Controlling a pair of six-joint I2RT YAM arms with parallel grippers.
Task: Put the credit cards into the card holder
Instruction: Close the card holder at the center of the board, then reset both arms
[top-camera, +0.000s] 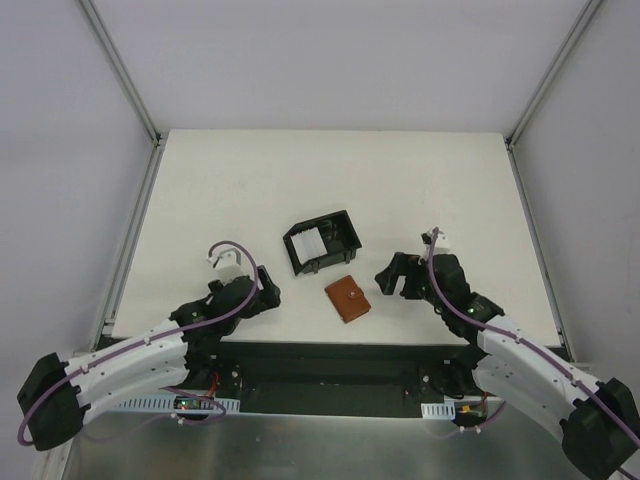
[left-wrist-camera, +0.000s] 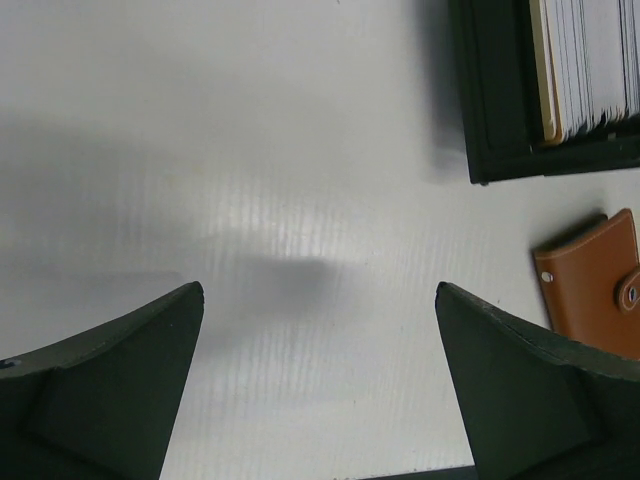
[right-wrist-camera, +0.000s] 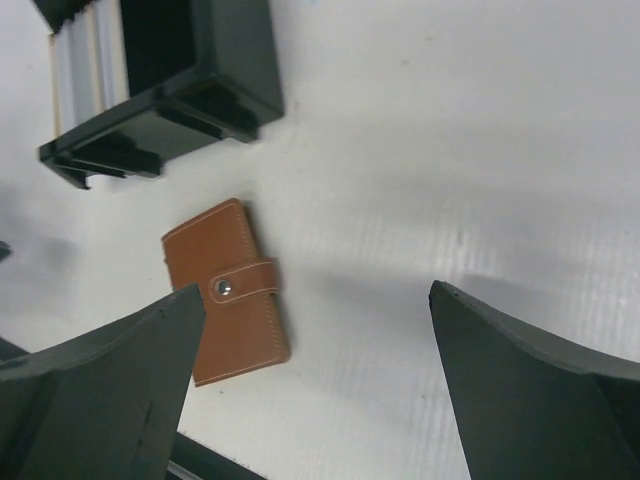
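Top external: a black bin (top-camera: 342, 233) sits mid-table on the white table (top-camera: 250, 170). The credit cards (top-camera: 308, 242) stand stacked in its left compartment. The brown card holder lies closed just in front of the bin, not touching it. The left gripper (top-camera: 268, 285) is to the left of the card holder and the right gripper (top-camera: 390, 280) to the right, both low over the table.

Left wrist: left gripper (left-wrist-camera: 320, 290) released, jaws spread wide, bare table between them. Black bin (left-wrist-camera: 490, 100) at upper right, with the credit cards (left-wrist-camera: 590, 60) on edge inside. Card holder at the right edge.

Right wrist: right gripper (right-wrist-camera: 318, 292) released, jaws wide apart, grasping nothing. Card holder lies just beside the left finger, snap fastened. Black bin (right-wrist-camera: 230, 60) at upper left, credit cards (right-wrist-camera: 85, 70) visible inside.
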